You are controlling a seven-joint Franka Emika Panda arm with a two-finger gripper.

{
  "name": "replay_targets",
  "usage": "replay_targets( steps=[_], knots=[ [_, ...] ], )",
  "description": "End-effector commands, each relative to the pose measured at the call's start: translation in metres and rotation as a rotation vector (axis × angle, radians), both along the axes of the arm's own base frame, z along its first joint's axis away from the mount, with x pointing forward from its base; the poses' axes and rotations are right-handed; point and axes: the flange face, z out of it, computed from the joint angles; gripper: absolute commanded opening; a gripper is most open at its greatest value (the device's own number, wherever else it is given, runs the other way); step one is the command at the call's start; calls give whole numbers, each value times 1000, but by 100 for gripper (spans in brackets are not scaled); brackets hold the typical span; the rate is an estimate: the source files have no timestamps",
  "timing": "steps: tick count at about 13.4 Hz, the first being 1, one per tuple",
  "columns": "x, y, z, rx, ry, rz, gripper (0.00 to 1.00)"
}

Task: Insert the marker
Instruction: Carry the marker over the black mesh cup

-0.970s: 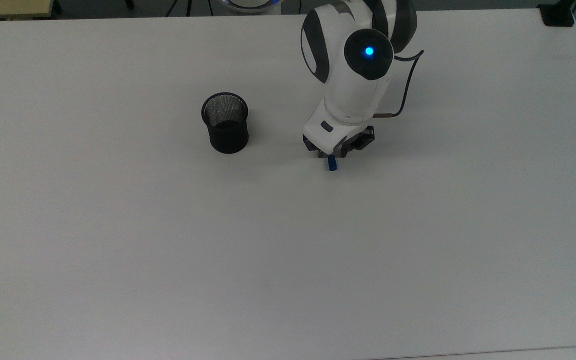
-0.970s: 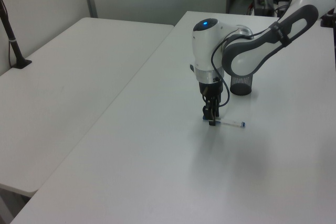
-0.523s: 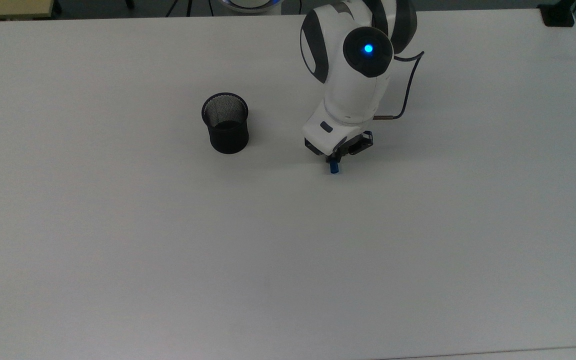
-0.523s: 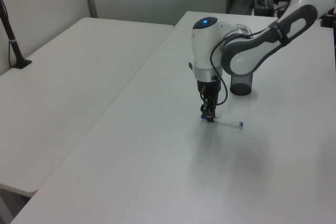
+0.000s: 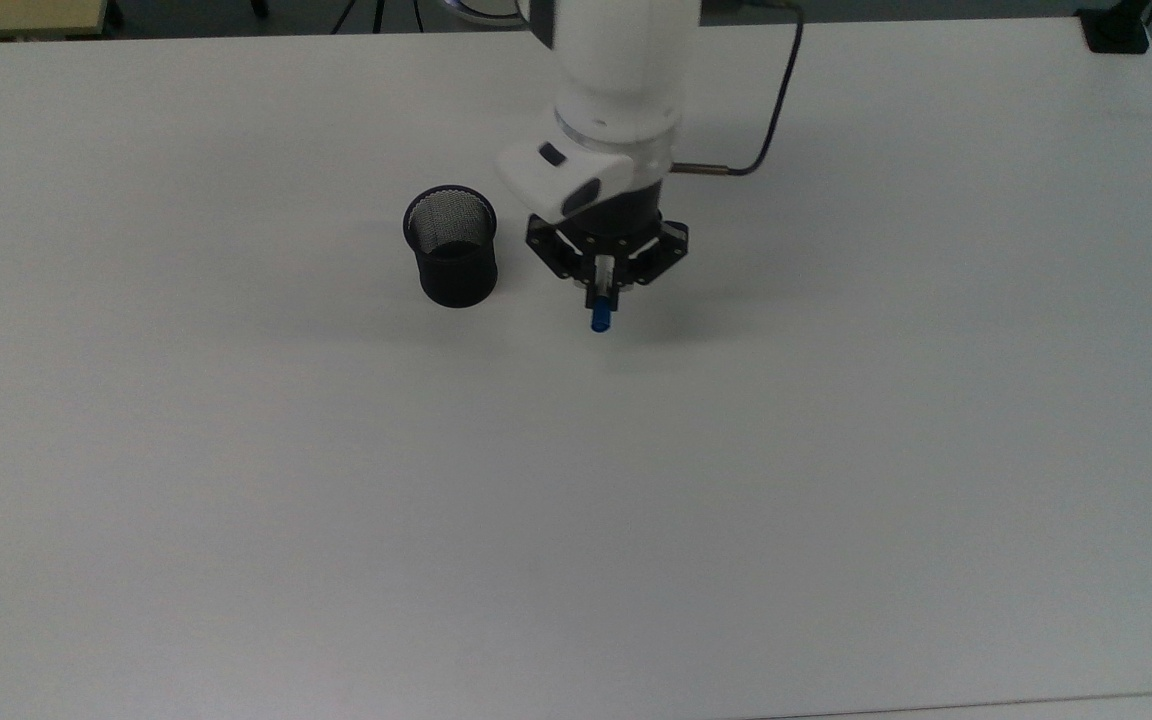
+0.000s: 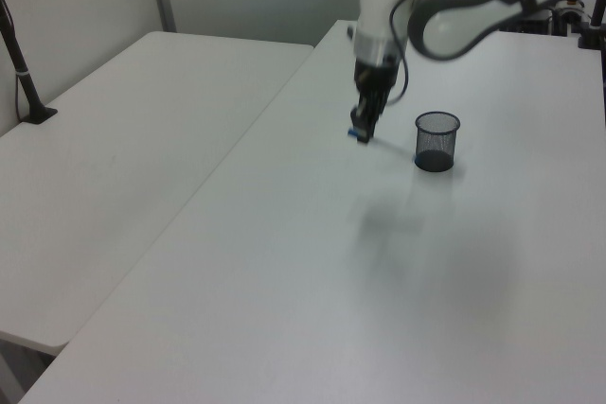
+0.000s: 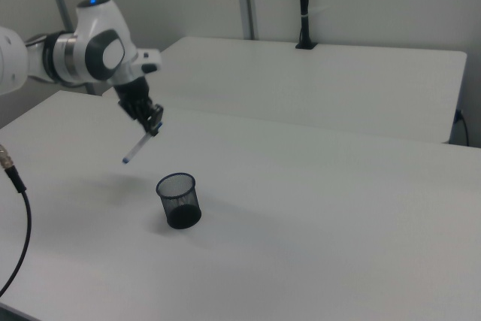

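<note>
The marker (image 5: 600, 318) hangs in the air, gripped near one end by my gripper (image 5: 603, 290), which is shut on it. In the right view the marker (image 7: 137, 146) slants down from the gripper (image 7: 152, 125), white barrel with a small blue tip lowest. The black mesh cup (image 5: 450, 245) stands upright on the white table (image 5: 836, 450), a short way to the top view's left of the gripper. In the left view the gripper (image 6: 361, 128) and the marker's blue end (image 6: 354, 133) are left of the cup (image 6: 436, 141). The cup (image 7: 178, 201) looks empty.
A dark cable (image 5: 781, 100) loops off the arm's wrist. A second white table (image 7: 338, 73) stands alongside, with a black post (image 7: 303, 5) clamped to its far edge. A black clamp (image 5: 1116, 30) sits at the top view's top right corner.
The gripper has lifted the marker off the table and carried it up and toward the cup, to the top view's left. The wrist has turned, and the marker now hangs slanted.
</note>
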Motion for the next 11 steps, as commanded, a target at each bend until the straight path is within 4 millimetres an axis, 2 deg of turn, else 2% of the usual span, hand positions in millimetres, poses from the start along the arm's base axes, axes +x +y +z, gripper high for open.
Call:
replay_targets(
  steps=[1, 2, 4, 5, 8, 11],
  knots=[
    [-27, -58, 49, -46, -66, -44, 6],
    [-36, -69, 56, -55, -72, -40, 6],
    [-60, -108, 76, -71, -120, -36, 6],
    [-71, -120, 73, -74, -129, -44, 6],
    [-89, -144, 42, -70, -199, -72, 8],
    [-83, -146, 24, -79, -212, -65, 9]
  ],
)
